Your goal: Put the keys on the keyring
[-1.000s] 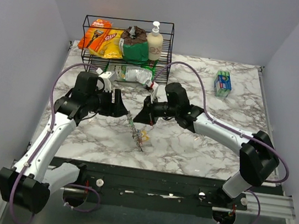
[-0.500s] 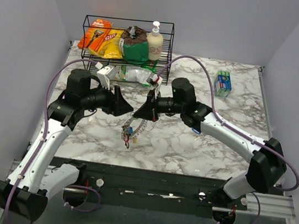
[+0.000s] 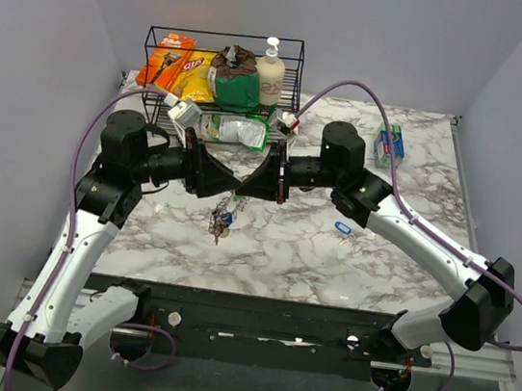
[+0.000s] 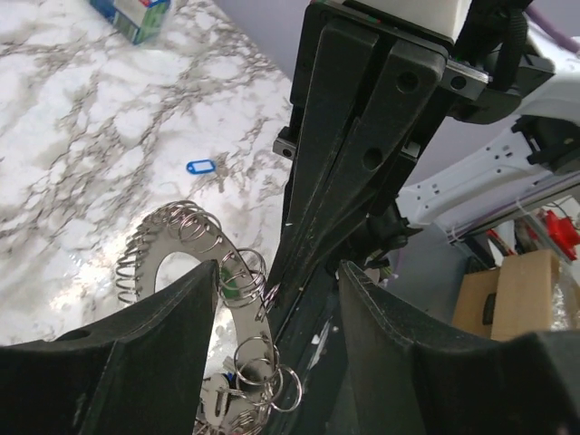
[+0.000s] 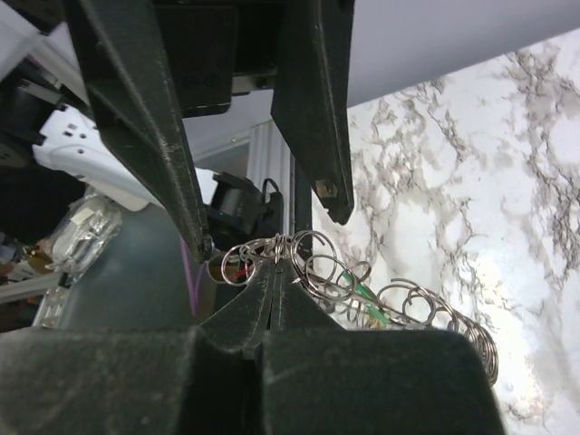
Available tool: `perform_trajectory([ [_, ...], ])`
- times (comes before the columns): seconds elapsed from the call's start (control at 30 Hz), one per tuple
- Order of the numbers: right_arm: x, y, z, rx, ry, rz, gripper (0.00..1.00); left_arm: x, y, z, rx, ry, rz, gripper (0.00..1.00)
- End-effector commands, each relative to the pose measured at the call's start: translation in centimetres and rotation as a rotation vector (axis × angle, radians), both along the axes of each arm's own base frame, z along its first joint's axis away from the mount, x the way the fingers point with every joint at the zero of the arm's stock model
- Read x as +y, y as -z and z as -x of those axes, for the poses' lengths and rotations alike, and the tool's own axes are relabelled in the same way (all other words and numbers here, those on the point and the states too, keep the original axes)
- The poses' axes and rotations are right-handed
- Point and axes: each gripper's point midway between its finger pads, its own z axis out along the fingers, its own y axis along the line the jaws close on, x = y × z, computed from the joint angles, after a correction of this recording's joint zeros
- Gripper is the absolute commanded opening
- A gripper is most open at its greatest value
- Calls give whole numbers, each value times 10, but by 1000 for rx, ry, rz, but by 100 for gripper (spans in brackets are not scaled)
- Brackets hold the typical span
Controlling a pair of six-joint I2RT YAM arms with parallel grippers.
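Note:
The keyring [image 3: 226,212] hangs in the air between my two grippers, a silvery ring strung with several small split rings [image 4: 181,237]. My right gripper [image 5: 276,265] is shut on the keyring's upper edge [image 5: 304,246]. A bunch of keys [image 3: 220,231] with coloured bits dangles below it. Facing it, my left gripper [image 3: 225,182] is open, its fingers [image 4: 136,353] straddling the right gripper's tip [image 4: 358,154] and the ring without touching either. A single blue key tag [image 3: 340,228] lies on the marble to the right, also in the left wrist view [image 4: 198,167].
A black wire rack [image 3: 224,54] with snack bags and a bottle stands at the back. A blue-green box [image 3: 389,143] sits at the back right. A crumpled wrapper [image 3: 236,131] lies on the rack's lower shelf.
Both grippers have risen and moved toward the back, lifting the keyring and its keys higher. The left jaws have narrowed a little. The blue tag now shows on the table.

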Motion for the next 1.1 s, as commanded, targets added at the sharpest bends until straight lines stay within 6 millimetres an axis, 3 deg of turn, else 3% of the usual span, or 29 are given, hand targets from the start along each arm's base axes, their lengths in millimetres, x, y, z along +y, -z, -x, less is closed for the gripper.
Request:
perform_trajectory([
  [0.0, -10, -55, 19, -72, -81, -117, 0, -5, -43, 20, -98, 98, 85, 63],
  [0.3, -22, -86, 35, -106, -147, -186, 0, -7, -83, 33, -188, 138, 148, 59],
  [0.63, -38, -97, 38, -86, -196, -275, 0, -10, -94, 49, -185, 244, 183, 48],
  [1.07, -50, -105, 39, -68, -219, -335, 0, -12, -103, 64, -166, 324, 237, 46],
])
